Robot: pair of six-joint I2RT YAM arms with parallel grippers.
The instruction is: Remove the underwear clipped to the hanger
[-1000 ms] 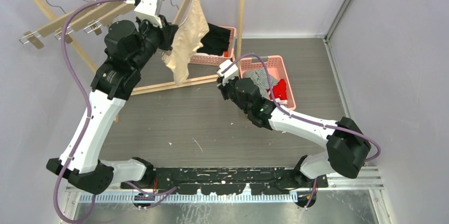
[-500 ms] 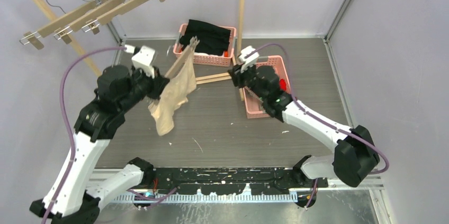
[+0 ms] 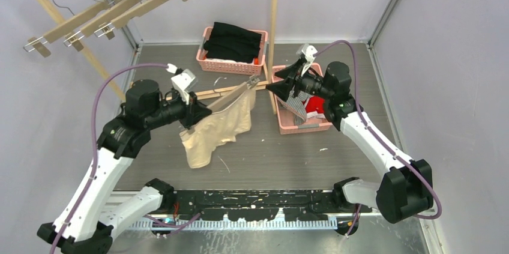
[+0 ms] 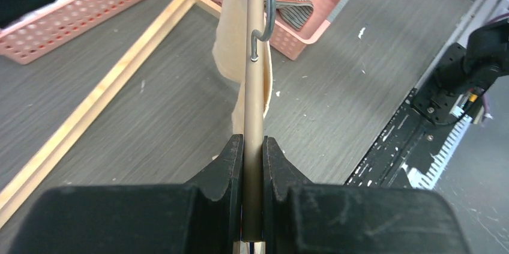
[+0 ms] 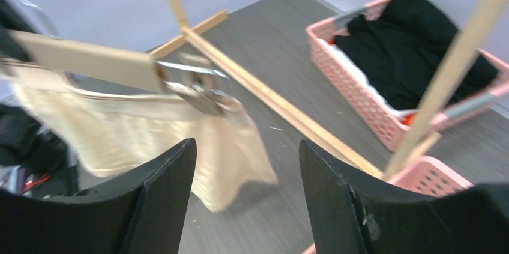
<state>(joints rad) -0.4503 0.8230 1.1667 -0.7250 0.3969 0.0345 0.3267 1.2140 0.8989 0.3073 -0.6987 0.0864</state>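
My left gripper (image 3: 195, 114) is shut on one end of a wooden hanger (image 3: 231, 95), held low over the floor. In the left wrist view the jaws (image 4: 253, 146) squeeze the hanger's bar (image 4: 256, 56). The beige underwear (image 3: 219, 128) hangs from that bar, still held by its metal clip (image 5: 198, 89). My right gripper (image 3: 271, 87) stands open just off the hanger's far end, its fingers (image 5: 247, 149) wide apart and empty, facing the clip and the beige cloth (image 5: 120, 128). Striped underwear (image 3: 294, 105) and red underwear (image 3: 315, 105) lie in a pink basket (image 3: 300, 127).
A wooden rack's upright post (image 3: 274, 20) and floor rail (image 3: 222, 90) stand close to both grippers. Several bare hangers (image 3: 102, 17) hang on the rail at upper left. A second pink basket (image 3: 211, 65) at the back holds black clothes (image 3: 233, 39).
The left arm has carried the hanger with the beige underwear down from the rail and rightwards. The right gripper opened and swung up to the hanger's end.
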